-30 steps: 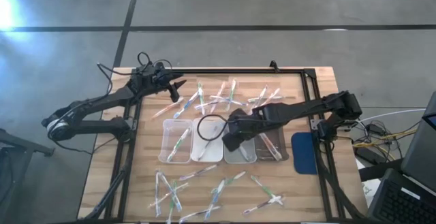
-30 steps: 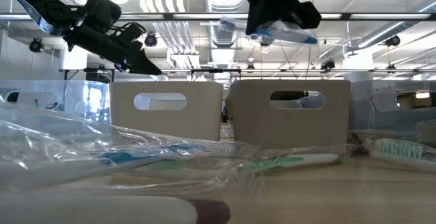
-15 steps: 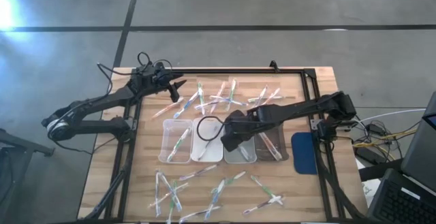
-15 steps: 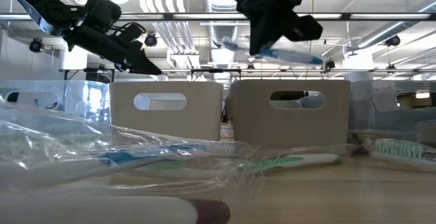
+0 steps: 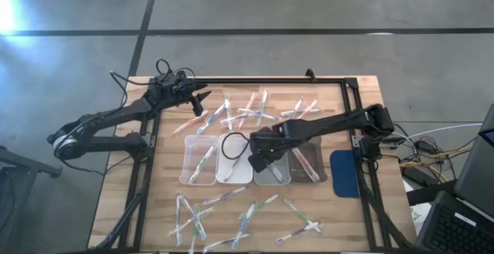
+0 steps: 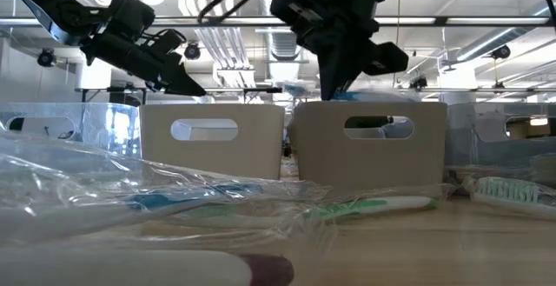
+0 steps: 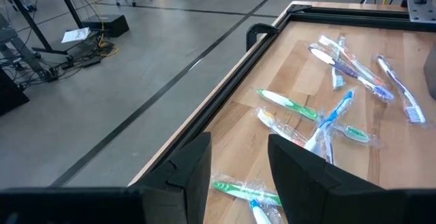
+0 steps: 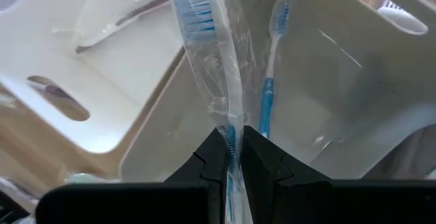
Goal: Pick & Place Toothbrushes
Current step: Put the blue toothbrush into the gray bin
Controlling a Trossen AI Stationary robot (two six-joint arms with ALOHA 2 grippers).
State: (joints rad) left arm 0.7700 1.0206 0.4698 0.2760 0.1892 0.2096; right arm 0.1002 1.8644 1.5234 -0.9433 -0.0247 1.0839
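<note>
Wrapped toothbrushes lie scattered on the wooden table, one group at the far side [image 5: 248, 112] and one at the near side [image 5: 231, 214]. Between them stand several trays in a row [image 5: 234, 178]. My right gripper [image 5: 258, 158] hangs over the row's middle, shut on a wrapped blue toothbrush [image 8: 204, 54]. Below it another blue toothbrush [image 8: 269, 74] lies in a grey tray [image 8: 354, 94]. My left gripper [image 7: 238, 176] stands open and holds nothing, above the table's far left corner [image 5: 202, 99]. My right gripper pinches the wrapped blue toothbrush by its handle [image 8: 230, 137] between its two fingers. The fingers point steeply down from above. The brush is lifted clear, and its bristle end [image 8: 189, 6] reaches out past the fingertips over the edge between a white tray and the grey tray.
A black frame [image 5: 255, 79] runs along the table's far and side edges. A blue pad [image 5: 344, 173] lies right of the trays. In the low view, wrapped toothbrushes [image 6: 365, 206] lie in front of two tray walls [image 6: 213, 138].
My right gripper has sunk toward the trays and shifted a little toward the table's left edge, tipping more steeply downward. The blue toothbrush has come down with it, from well above the tray walls to just above their rims.
</note>
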